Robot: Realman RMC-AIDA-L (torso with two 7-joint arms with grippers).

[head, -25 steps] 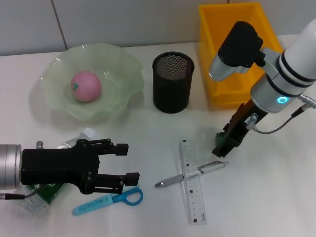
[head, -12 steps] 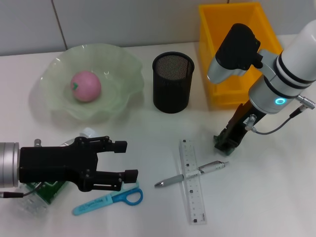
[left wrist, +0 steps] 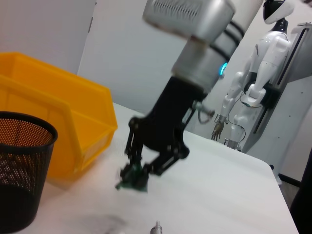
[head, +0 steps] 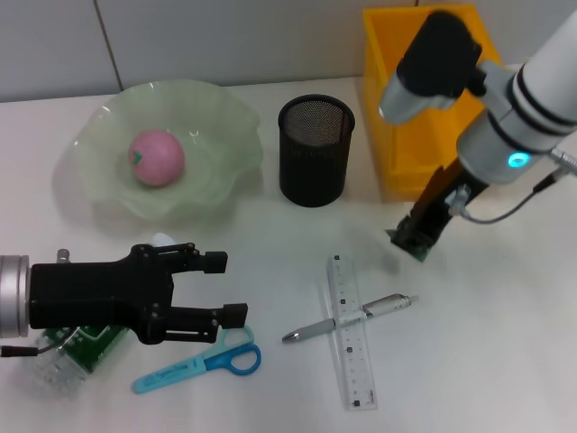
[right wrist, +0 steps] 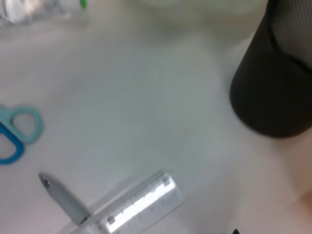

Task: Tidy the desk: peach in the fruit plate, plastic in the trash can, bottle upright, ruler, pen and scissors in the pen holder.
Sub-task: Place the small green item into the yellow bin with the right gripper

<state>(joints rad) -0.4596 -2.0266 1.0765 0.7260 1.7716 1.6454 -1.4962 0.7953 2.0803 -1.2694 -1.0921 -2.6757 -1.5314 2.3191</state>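
**Green plastic scrap pinched above the desk**

Green plastic (head: 410,240) sits pinched between the fingers of the right gripper (head: 416,236), clear of the white desk (head: 487,343) just near the yellow trash can (head: 424,99). Left of that stands the black mesh pen holder (head: 315,151). The peach (head: 156,157) lies in the pale green fruit plate (head: 216,126), far left. At near left the left gripper (head: 221,287) hovers with fingers spread above the fallen bottle (head: 68,356) and blue scissors (head: 203,364). The pen (head: 347,317) lies across the ruler (head: 350,332), centre-near.
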